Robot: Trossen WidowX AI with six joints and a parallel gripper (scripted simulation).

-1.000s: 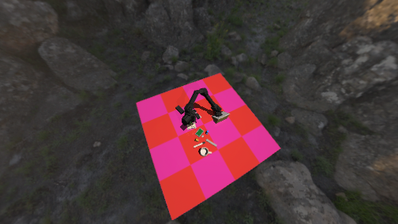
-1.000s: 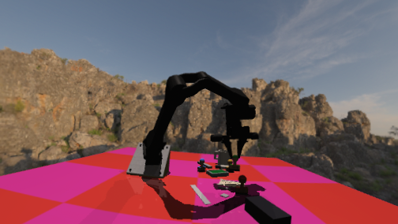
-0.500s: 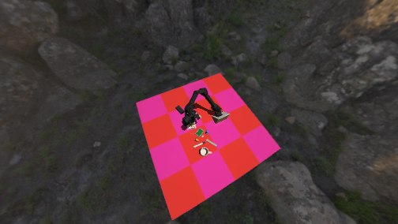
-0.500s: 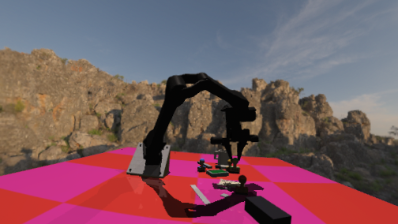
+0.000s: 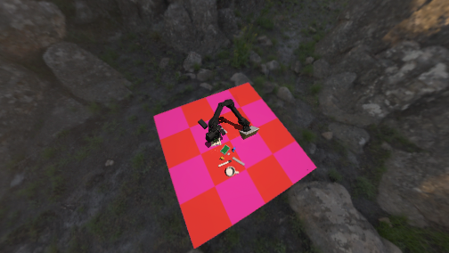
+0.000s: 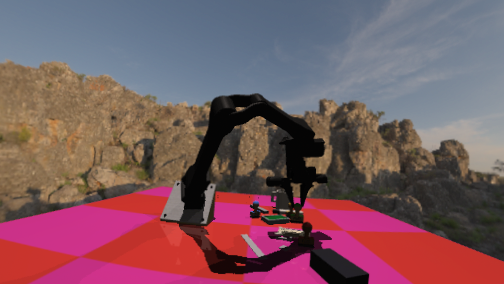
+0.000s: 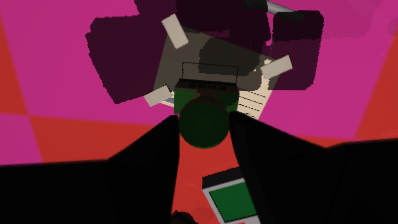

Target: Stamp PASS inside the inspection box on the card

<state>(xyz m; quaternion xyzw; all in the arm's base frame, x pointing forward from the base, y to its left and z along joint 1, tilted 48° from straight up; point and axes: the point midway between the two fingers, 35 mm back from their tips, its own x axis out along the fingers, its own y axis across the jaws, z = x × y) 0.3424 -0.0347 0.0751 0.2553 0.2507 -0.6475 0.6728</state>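
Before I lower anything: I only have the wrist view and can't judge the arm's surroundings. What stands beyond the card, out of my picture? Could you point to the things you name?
Observer: A black rectangular block (image 5: 202,124) (image 6: 339,266) lies on the checkered table top (image 5: 240,202) (image 6: 40,225).
Operator: And behind the ink pad with the green face (image 5: 225,150) (image 6: 275,219) (image 7: 233,201)?
Observer: A round, white-topped mug (image 5: 230,171), past the pad from the arm's gripper (image 5: 216,139) (image 6: 297,206) (image 7: 204,121).
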